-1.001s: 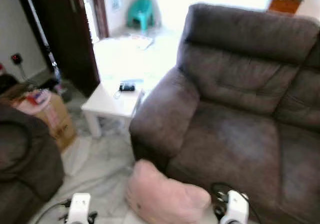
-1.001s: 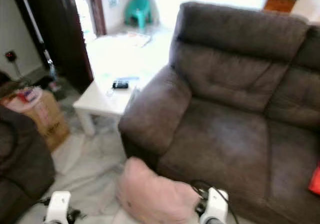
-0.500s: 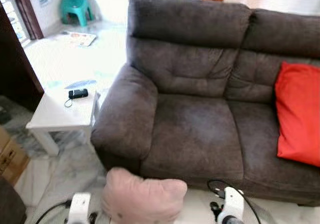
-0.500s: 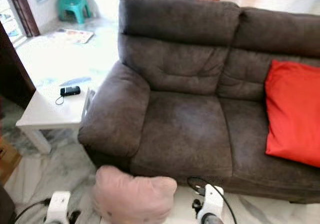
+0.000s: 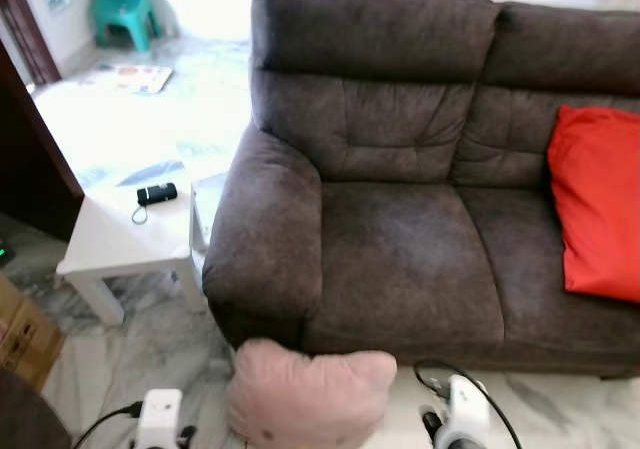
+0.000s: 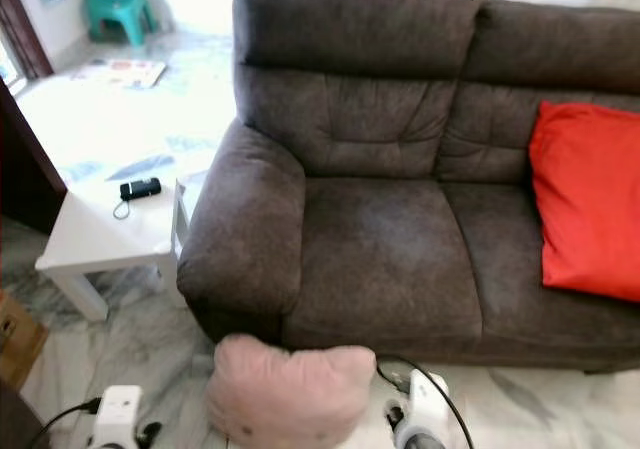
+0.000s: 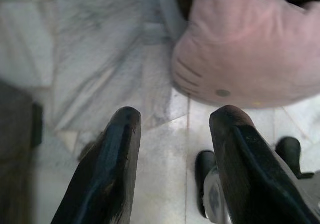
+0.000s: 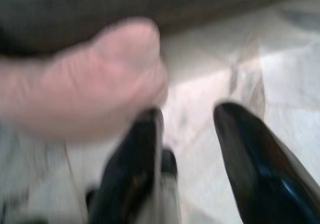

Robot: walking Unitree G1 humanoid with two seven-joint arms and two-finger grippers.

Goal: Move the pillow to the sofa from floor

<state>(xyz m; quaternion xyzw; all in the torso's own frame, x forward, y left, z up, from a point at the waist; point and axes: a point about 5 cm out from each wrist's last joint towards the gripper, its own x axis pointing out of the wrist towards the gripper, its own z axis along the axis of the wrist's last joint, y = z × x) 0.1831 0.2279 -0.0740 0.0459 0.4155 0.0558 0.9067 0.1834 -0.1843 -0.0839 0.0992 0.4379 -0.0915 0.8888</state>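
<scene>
Two grippers sit low at the near edge of the head views, the left gripper (image 7: 172, 149) at about 7 o'clock and the right gripper (image 8: 187, 134) at about 5 o'clock, each with its black fingers (image 7: 112, 169) spread apart and closed on nothing. Between them, at 6 o'clock, the pink pillow (image 5: 308, 394) lies on the marble floor (image 5: 150, 349), its long axis running across from 9 to 3 o'clock. In each wrist view the pillow lies ahead of that gripper's fingers and to the inner side, near but apart from them. By my judgement neither arm is clearly nearer, so a two-sided grasp looks the natural way to lift it.

Just beyond the pillow, towards 12 o'clock, stands the dark grey sofa (image 5: 400, 259); the pillow's far edge lies close against its front. The left seat cushion is bare, and a red cushion (image 5: 598, 204) leans on the right seat at about 2 o'clock.

At 10 o'clock a white side table carries a small black device (image 5: 157, 193) on its tabletop (image 5: 120, 239). Farther off at 11 o'clock, a teal plastic stool (image 5: 122, 7) stands on the bright floor.
</scene>
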